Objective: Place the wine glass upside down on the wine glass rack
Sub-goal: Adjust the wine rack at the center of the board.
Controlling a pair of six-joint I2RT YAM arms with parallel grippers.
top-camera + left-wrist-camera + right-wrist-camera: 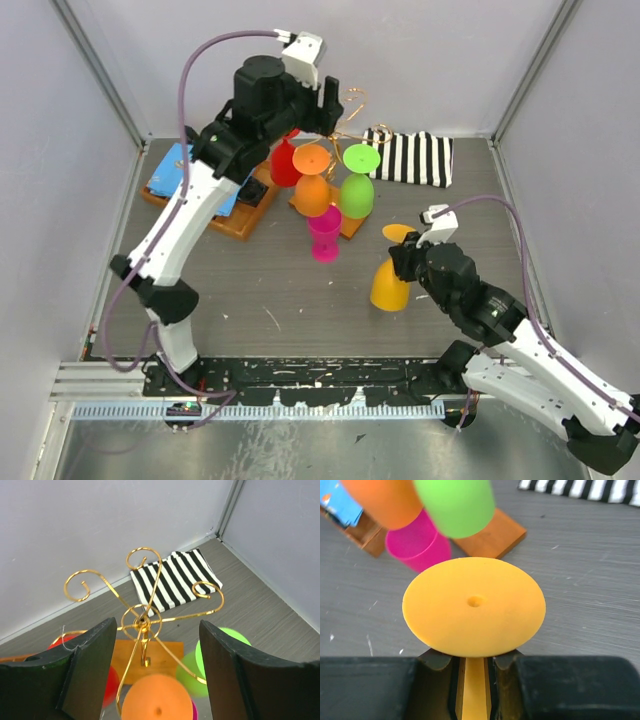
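Right claw (475, 672) is clamped on the stem of the yellow glass (474, 605). The glass is bowl down and tilted, right of the rack (142, 625) and apart from it. Left claw (156, 655) is wide open and empty, hanging right over the rack top, so it blocks the approach and risks an arm clash. Green glass (356, 190) and pink glass (323, 235) crowd the near side. A bump could swing them or tip the wire. The thin stem may pivot in the grip. Striped cloth (410, 157) and tray (240, 222) lie on the surface (300, 320), off the path.
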